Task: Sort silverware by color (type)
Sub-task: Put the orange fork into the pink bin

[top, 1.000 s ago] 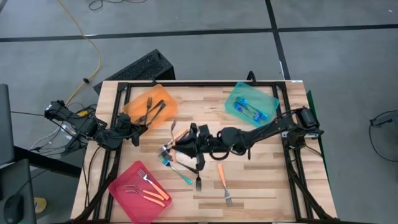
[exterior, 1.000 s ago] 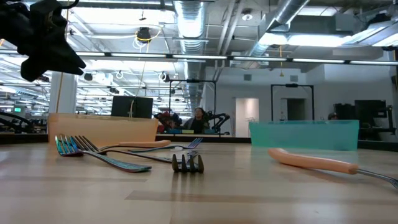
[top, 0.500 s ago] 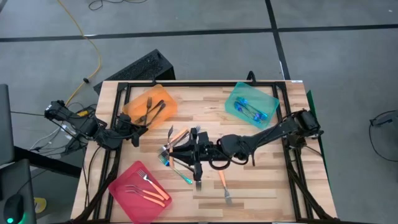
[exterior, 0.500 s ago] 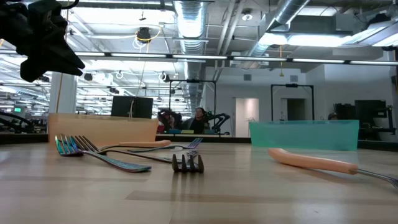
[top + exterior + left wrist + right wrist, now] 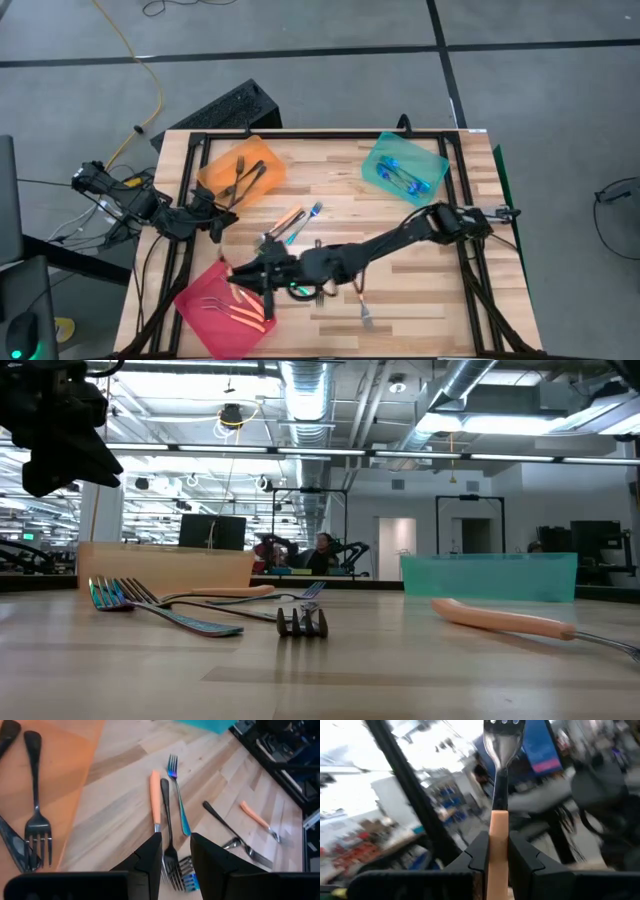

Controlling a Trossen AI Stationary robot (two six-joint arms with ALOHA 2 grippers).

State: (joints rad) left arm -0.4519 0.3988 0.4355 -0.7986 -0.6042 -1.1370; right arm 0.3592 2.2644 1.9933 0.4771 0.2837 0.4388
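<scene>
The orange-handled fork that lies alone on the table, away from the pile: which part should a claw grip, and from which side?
Take the orange-handled fork probably by the middle of its thick handle, coming from straight above, with the fingers closing across it. It lies flat on the table with free wood on both sides; its metal neck and tines look thin and low.

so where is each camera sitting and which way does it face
High: overhead, straight down on the table; both arms show.
Low: table height, level across; one dark arm upper left.
Left wrist: down past the left gripper at loose forks.
Right wrist: along the right gripper, shut on an orange-handled fork.
Shared: high and left wrist both show the orange tray.
</scene>
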